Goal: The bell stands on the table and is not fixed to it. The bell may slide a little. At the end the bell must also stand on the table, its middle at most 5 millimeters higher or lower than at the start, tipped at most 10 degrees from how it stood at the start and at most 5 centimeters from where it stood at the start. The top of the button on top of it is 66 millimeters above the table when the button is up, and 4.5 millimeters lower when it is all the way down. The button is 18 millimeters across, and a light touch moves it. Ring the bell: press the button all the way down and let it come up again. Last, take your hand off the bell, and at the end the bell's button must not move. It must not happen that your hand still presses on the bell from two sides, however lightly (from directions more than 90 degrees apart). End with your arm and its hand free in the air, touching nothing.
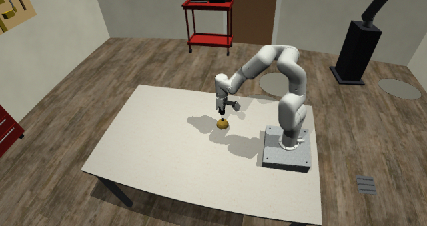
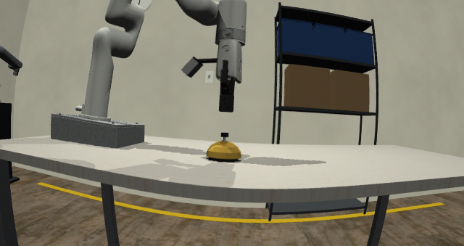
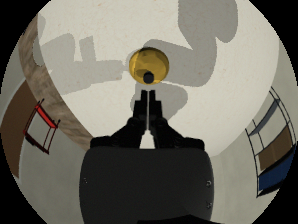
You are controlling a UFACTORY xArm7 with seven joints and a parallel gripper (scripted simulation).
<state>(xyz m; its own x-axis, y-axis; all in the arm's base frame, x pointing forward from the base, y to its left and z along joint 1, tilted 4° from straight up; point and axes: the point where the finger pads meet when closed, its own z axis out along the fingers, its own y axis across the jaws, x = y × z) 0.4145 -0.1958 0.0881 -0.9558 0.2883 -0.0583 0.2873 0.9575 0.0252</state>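
gripper (image 2: 226, 108) poised above the bell (image 2: 224, 152), fingers pressed together and holding nothing.

no brand, label or writing can be read in any view. the brass-coloured bell stands upright near the middle of the pale speckled worktop (image 1: 160, 159), its black button (image 2: 225, 134) raised and apart from the fingertips above it. the arm rises from a grey base plate (image 1: 301, 164) on the worktop. the room has a wood-plank floor (image 1: 67, 96), a red cart (image 1: 207, 4), a brown door (image 1: 252, 14) and a black shelf rack (image 2: 278, 75) with cartons.
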